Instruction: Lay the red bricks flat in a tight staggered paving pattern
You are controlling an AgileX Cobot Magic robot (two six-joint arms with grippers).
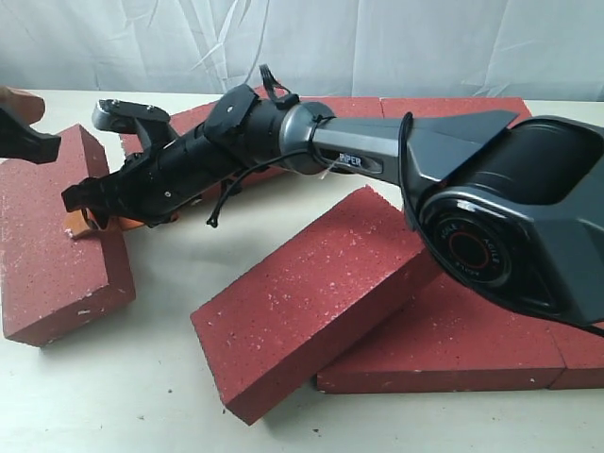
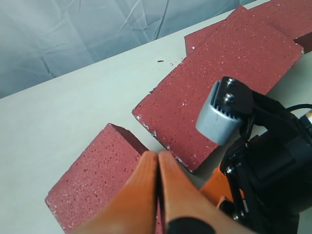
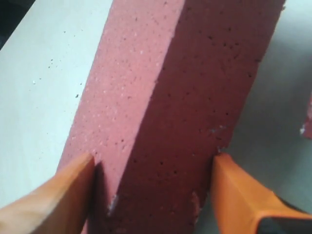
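Note:
Several red bricks lie on the pale table. My right gripper (image 1: 83,215) has reached across to the left brick (image 1: 47,245). In the right wrist view its orange fingers (image 3: 68,190) press on either side of that brick (image 3: 165,97), so the right gripper (image 3: 153,163) is shut on it. My left gripper (image 1: 26,140) hangs over the same brick's far end. The left gripper (image 2: 158,158) is shut with nothing between its fingers, above the brick (image 2: 92,180). A middle brick (image 1: 311,293) leans tilted on flat bricks (image 1: 453,349) at the right.
More red bricks (image 1: 453,106) lie flat along the back, one of them (image 2: 219,83) right behind the right arm's wrist (image 2: 263,161). The right arm's bulky joint (image 1: 510,217) fills the right foreground. A white cloth backdrop (image 1: 377,38) closes the rear.

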